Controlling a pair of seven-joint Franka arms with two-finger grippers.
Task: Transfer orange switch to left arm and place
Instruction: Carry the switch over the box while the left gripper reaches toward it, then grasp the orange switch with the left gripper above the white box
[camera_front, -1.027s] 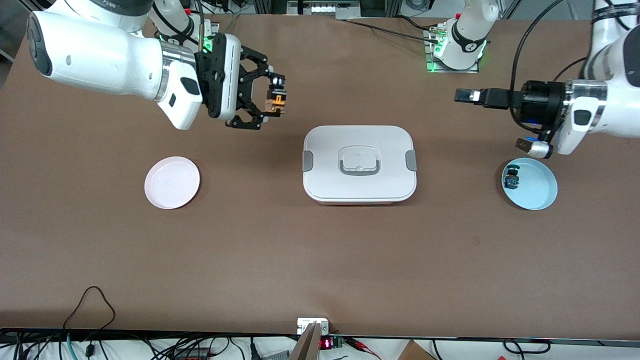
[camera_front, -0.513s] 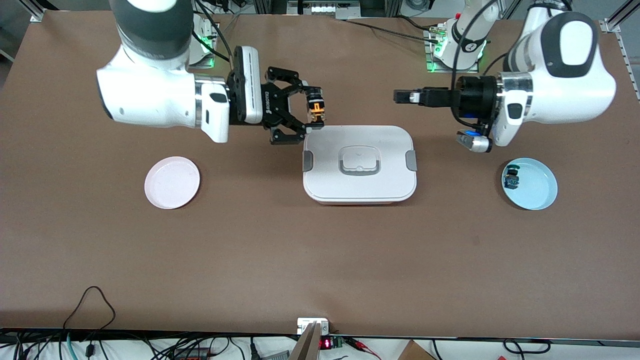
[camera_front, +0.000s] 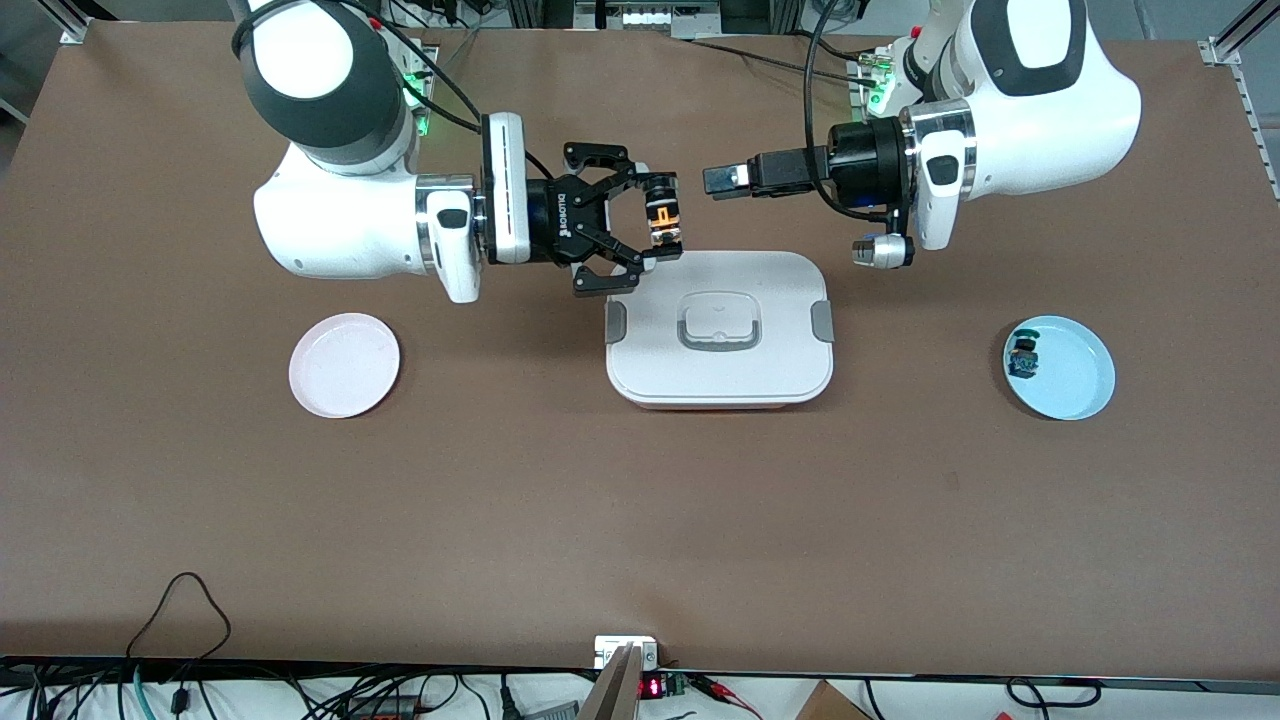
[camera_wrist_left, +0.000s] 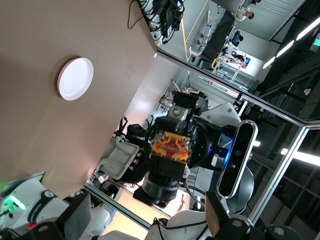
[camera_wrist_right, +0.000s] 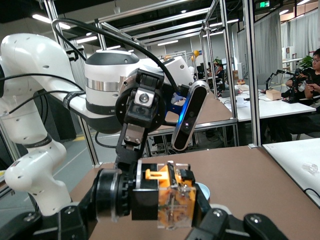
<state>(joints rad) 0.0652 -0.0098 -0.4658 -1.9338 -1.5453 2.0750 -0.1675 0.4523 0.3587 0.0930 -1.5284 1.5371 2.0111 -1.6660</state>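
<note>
My right gripper (camera_front: 662, 222) is shut on the orange switch (camera_front: 663, 219) and holds it in the air over the box's corner toward the right arm's end. The switch shows low in the right wrist view (camera_wrist_right: 172, 200), clamped between the fingers (camera_wrist_right: 260, 225), black cap sideways. My left gripper (camera_front: 716, 181) is open and empty, level with the switch and a short gap from it, pointing at it. In the left wrist view the switch (camera_wrist_left: 171, 147) shows between the spread fingers (camera_wrist_left: 76, 220). The white box (camera_front: 718, 325) sits closed mid-table.
A pink plate (camera_front: 344, 364) lies toward the right arm's end, also in the left wrist view (camera_wrist_left: 75, 78). A blue plate (camera_front: 1078, 388) toward the left arm's end holds a small blue-green switch (camera_front: 1023, 357). Cables run along the table's near edge.
Both arms swung inward toward each other. The right gripper carried the orange switch to the box's corner. The left gripper moved from over the blue plate's end to face it.
</note>
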